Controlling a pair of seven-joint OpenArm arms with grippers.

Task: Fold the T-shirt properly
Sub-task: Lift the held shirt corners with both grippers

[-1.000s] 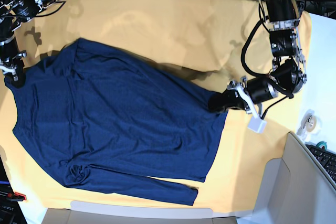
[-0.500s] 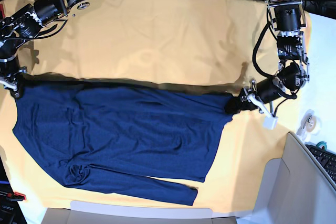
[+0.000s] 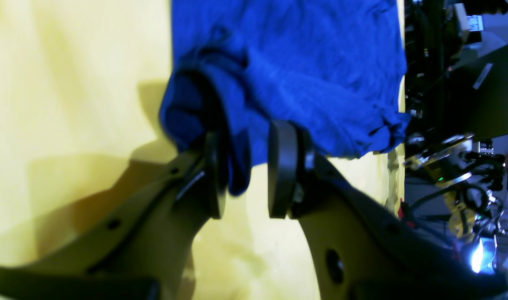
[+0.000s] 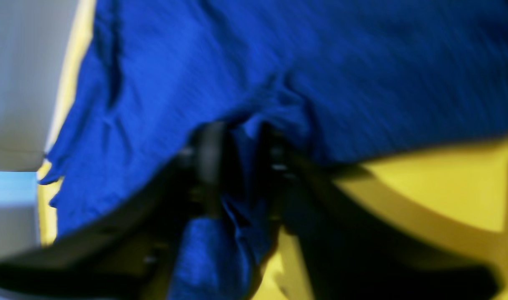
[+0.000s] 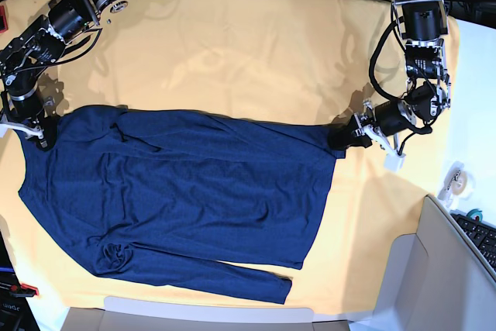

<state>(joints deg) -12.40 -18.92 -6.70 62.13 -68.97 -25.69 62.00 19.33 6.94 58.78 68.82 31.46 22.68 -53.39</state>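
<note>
The right hand [image 5: 31,131], fingers apart around a fold, meets the navy T-shirt [image 5: 178,191] lying flat on the yellow-orange cloth [image 5: 232,52], while the left hand [image 5: 341,136] stands parted at its opposite corner.

The T-shirt [image 5: 186,191], dark navy and long-sleeved, lies spread flat with its top edge folded over in a fairly straight line. One sleeve stretches along the lower edge, bunched into a small knot near its shoulder end.
</note>
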